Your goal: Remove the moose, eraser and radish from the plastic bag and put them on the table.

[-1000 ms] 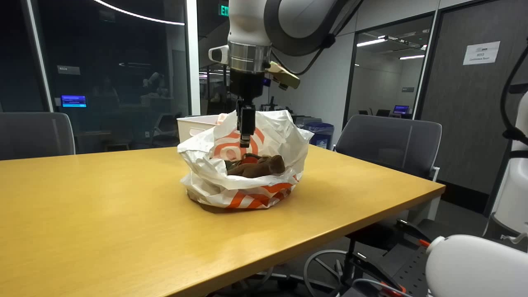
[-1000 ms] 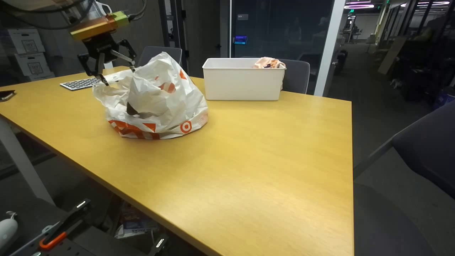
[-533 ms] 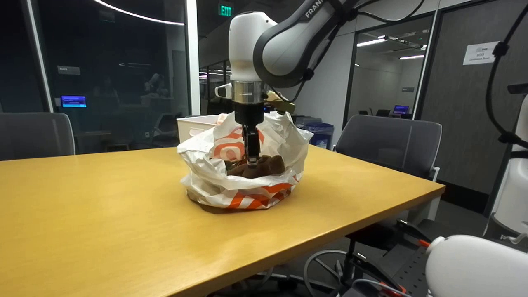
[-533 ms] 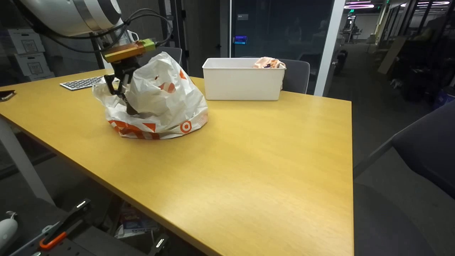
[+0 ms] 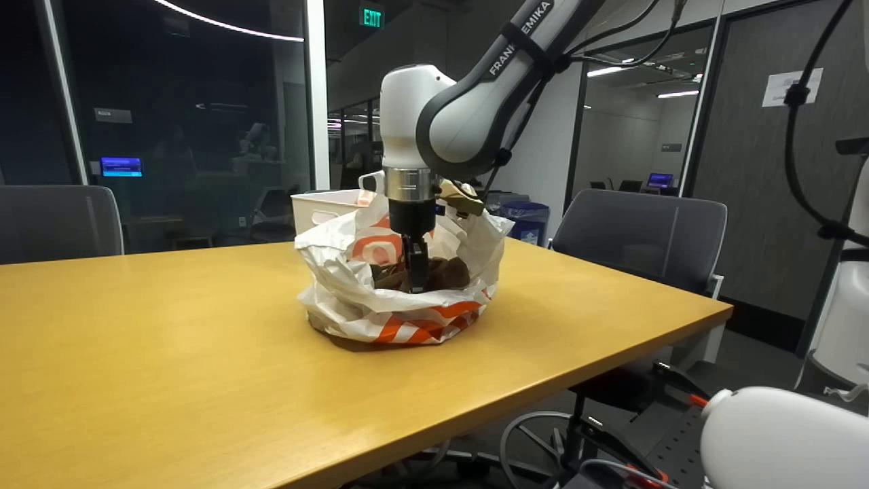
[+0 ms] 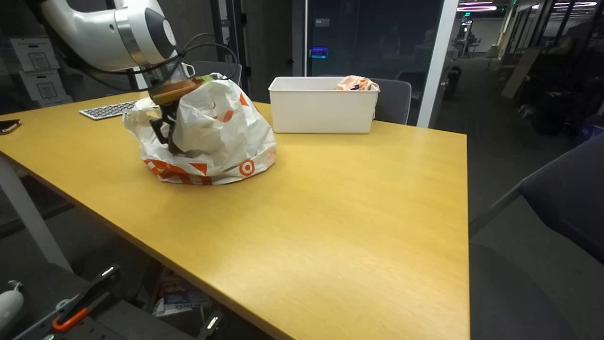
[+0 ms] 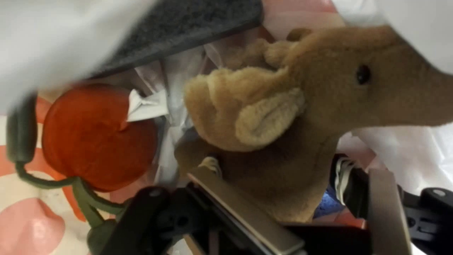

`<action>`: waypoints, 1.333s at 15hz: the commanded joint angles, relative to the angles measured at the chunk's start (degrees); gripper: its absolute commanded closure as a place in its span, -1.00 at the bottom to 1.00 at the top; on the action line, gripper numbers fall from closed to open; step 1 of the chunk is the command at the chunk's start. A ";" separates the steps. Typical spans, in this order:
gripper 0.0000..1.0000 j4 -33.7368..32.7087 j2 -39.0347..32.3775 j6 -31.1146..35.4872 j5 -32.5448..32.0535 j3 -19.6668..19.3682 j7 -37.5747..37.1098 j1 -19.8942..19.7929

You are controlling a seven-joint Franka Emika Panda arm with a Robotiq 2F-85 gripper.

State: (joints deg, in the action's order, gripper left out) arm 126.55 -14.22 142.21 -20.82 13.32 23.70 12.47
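fingers stand apart, astride the plush moose in the plastic shopping bag; best close squarely on its body, catching no plastic, then lift straight up before moving sideways.

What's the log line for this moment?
gripper: open, straddling moose | moose, radish, eraser: inside plastic bag | plastic bag: on table | status: none out yet

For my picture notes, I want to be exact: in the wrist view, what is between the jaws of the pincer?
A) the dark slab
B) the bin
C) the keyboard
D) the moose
D: the wrist view shows part of the moose between the open jaws of the pincer, one on each side.
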 commanded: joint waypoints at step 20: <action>0.87 7.38 30.36 -11.02 17.59 1.91 8.59 0.72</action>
State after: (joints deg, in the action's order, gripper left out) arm 129.78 6.31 133.30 -0.48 16.42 34.36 11.71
